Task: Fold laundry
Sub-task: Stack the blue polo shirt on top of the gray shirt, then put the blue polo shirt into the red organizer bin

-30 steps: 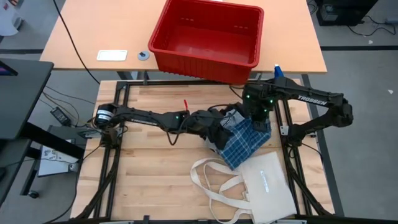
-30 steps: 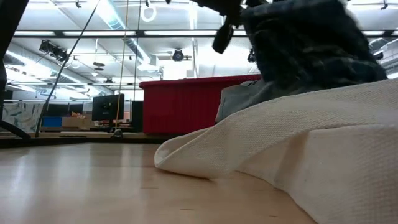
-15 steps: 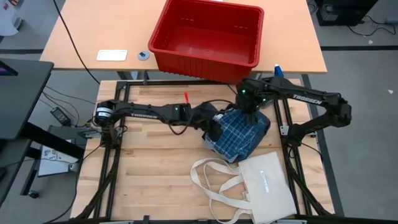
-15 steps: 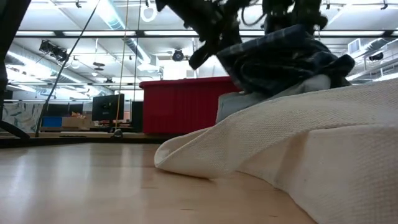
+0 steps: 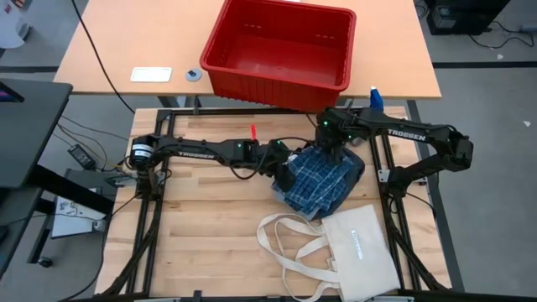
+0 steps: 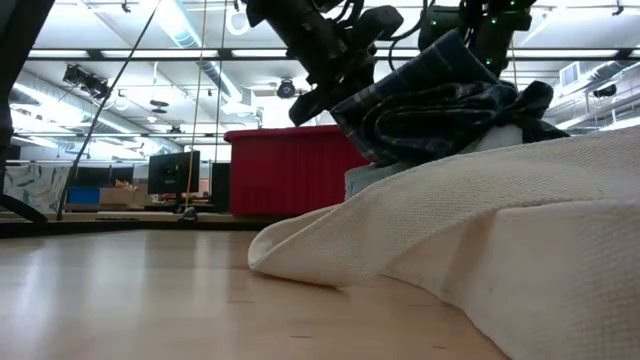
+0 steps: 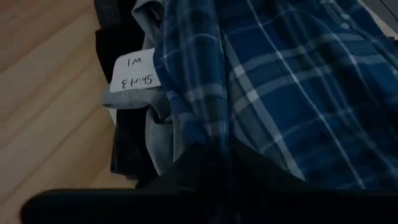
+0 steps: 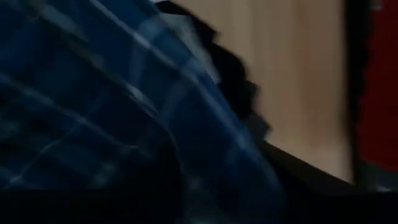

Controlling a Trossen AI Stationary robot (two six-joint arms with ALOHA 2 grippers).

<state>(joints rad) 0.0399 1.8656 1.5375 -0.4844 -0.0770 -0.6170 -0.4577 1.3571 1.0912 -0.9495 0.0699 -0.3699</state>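
On the wooden table (image 5: 210,226), seen from above, the blue-white plaid piece (image 5: 323,174) lies crumpled on a small heap of garments, directly between the two grippers. The left gripper (image 5: 287,170) presses against the heap's left edge; the right gripper (image 5: 333,151) sits on its far edge. Whether either one's fingers are parted or gripping cloth cannot be told here. Just on the near side of the heap lies the cream tote bag (image 5: 361,252); beyond the right gripper stands the red bin (image 5: 281,46).

In the low view, the plaid piece (image 6: 440,105) rests atop the heap behind the tote bag (image 6: 480,240), with both arms coming down to it from above.

The left wrist view shows plaid cloth (image 7: 286,93) right ahead, beside a light blue-grey piece (image 7: 155,118) bearing a white label (image 7: 135,73).

The right wrist view shows plaid (image 8: 93,112) close ahead, a black piece (image 8: 239,84) past it.
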